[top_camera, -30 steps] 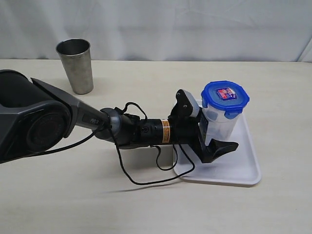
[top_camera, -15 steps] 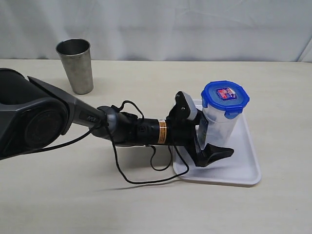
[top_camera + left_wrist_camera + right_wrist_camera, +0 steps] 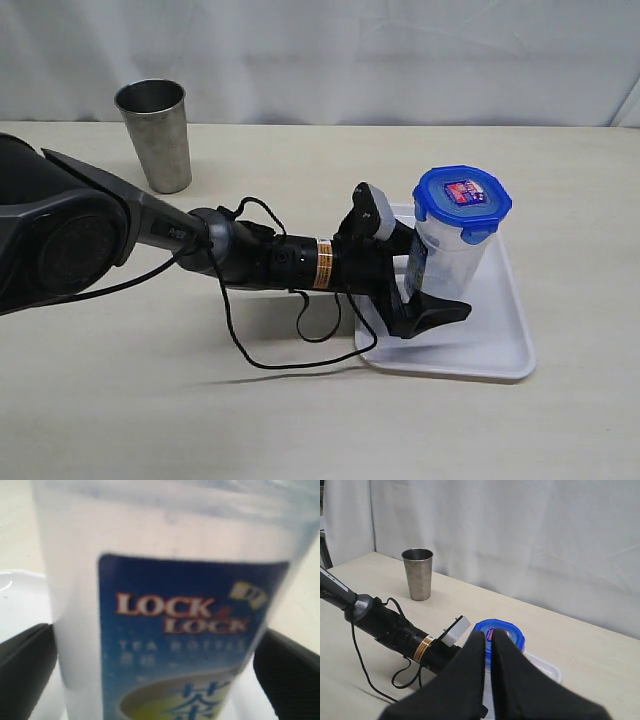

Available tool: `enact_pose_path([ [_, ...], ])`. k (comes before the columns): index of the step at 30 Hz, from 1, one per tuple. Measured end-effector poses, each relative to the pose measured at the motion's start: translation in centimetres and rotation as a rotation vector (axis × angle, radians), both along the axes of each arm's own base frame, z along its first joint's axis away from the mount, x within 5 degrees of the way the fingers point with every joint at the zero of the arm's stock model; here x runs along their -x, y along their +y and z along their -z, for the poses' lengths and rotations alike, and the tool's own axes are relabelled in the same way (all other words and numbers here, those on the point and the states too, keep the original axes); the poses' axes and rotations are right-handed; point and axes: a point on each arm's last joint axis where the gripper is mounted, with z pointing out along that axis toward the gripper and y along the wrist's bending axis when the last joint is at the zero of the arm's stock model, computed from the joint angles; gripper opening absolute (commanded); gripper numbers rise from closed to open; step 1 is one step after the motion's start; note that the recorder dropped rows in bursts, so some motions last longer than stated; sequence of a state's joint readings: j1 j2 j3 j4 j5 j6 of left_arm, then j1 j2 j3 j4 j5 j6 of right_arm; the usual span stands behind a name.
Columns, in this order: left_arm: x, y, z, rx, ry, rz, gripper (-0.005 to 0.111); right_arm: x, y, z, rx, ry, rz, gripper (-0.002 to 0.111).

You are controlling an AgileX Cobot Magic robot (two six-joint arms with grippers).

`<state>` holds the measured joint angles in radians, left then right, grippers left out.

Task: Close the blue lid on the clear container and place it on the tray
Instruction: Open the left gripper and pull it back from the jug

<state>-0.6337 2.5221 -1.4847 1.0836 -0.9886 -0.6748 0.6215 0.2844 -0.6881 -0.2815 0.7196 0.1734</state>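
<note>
Right of centre in the exterior view, the tall translucent tapered plastic container (image 3: 450, 255) stands upright on the flat white rectangular tray (image 3: 500, 340). The small rounded blue snap-flap lid (image 3: 462, 200) is seated on its mouth. Whether all four flaps are latched cannot be told.

Left gripper (image 3: 428, 272): jaws spread wide, one on each side of the container's lower body. The left wrist view shows the printed label between the two black fingers (image 3: 25, 672). Contact between pads and wall cannot be confirmed.

Right gripper (image 3: 487, 680): fingers pressed together, holding nothing. It is visible only in its own wrist view, which looks down toward the lid.

Handling assessment:
- The container appears empty, so it is probably light.
- The wall looks stiff, smooth and thin. Moderate clamping force should suffice.
- The taper may let the body slide in the jaws.
- The tall, narrow form is likely to tip under a sideways push.
- Preferred hold: across the body at mid-height, below the flaps.

The grey steel cup (image 3: 155, 135), upper left, is well apart.
</note>
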Motion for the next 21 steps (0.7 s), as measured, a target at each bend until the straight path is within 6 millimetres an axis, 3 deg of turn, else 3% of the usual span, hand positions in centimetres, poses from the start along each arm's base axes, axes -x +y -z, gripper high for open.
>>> enact_pose_path([
  [4, 0.0, 0.1, -0.9, -0.007, -0.018, 0.026, 0.105, 0.0, 0.0, 0.0, 0.000, 0.000, 0.000, 0.005],
  [13, -0.1, 0.3, -0.8, -0.027, -0.015, 0.033, 0.105, 0.0, 0.0, 0.0, 0.000, 0.000, 0.000, 0.005],
  [21, -1.7, 2.4, -0.8, -0.039, -0.027, 0.012, 0.105, 0.0, 0.0, 0.0, 0.002, -0.001, 0.001, 0.005],
])
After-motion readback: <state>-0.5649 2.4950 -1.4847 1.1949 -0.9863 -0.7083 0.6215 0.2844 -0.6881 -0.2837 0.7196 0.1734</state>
